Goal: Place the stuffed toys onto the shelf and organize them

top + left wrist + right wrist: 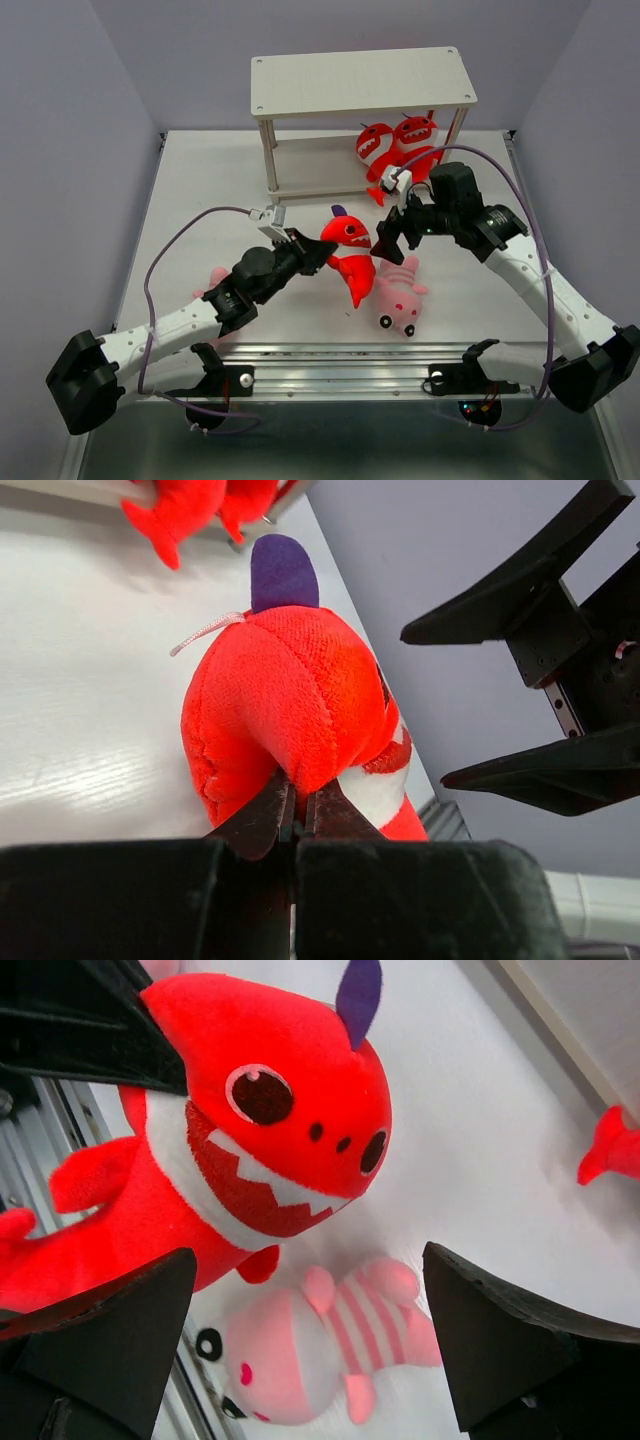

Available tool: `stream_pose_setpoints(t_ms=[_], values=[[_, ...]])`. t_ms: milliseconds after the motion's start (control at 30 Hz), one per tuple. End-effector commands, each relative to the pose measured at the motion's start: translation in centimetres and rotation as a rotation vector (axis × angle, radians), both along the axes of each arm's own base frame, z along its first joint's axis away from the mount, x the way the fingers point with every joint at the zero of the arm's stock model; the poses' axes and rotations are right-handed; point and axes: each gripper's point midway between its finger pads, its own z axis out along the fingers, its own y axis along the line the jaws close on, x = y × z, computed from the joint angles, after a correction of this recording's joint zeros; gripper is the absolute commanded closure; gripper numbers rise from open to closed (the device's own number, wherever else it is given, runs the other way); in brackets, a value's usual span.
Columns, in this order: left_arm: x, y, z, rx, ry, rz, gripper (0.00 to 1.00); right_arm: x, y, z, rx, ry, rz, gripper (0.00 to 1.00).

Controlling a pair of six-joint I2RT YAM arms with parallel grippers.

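Over the middle of the table (200, 200), clamping the left gripper (297, 815) tight on a fold of plush at the back of a red monster (290, 700), the two fingertips pressing together with barely a gap between them. Holding that toy upright, purple horn pointing up, white toothy grin facing the right arm, tail hanging down toward the tabletop; not being able to tell whether the tail tip is touching the surface.

Just in front of the grin, spreading the right gripper (300, 1330) wide, its dark fingers standing to either side of the toy's face and touching nothing.

Beside the held monster, toward the right arm and nearer the bases, showing a pink striped toy (398, 295) lying flat on the table, close to the hanging tail. Under the left arm's forearm, showing a second pink toy (213, 280), mostly hidden.

At the far edge of the table, showing the shelf (360, 90) standing on its thin legs, carrying a pair of red monsters (400, 140) on the right end of the lower board, leaning against each other.
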Motion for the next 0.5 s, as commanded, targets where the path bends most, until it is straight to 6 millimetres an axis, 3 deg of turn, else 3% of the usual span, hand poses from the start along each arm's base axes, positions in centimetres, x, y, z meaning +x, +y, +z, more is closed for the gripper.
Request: stream_pose_setpoints(t_ms=[0, 67, 200, 467], values=[[1.7, 2.3, 3.6, -0.162, -0.093, 0.163, 1.0, 0.7, 2.3, 3.1, 0.194, 0.122, -0.065, 0.0], [2.0, 2.9, 4.5, -0.191, -0.119, 0.198, 1.0, -0.6, 3.3, 4.0, 0.244, 0.169, 0.013, 0.0], [2.5, 3.3, 5.8, -0.224, -0.145, 0.232, 1.0, -1.9, 4.8, 4.0, 0.307, 0.29, 0.092, 0.0], [3.1, 2.8, 7.6, -0.281, -0.174, 0.242, 1.0, -1.2, 5.6, 1.9, 0.338, 0.382, 0.045, 0.04]])
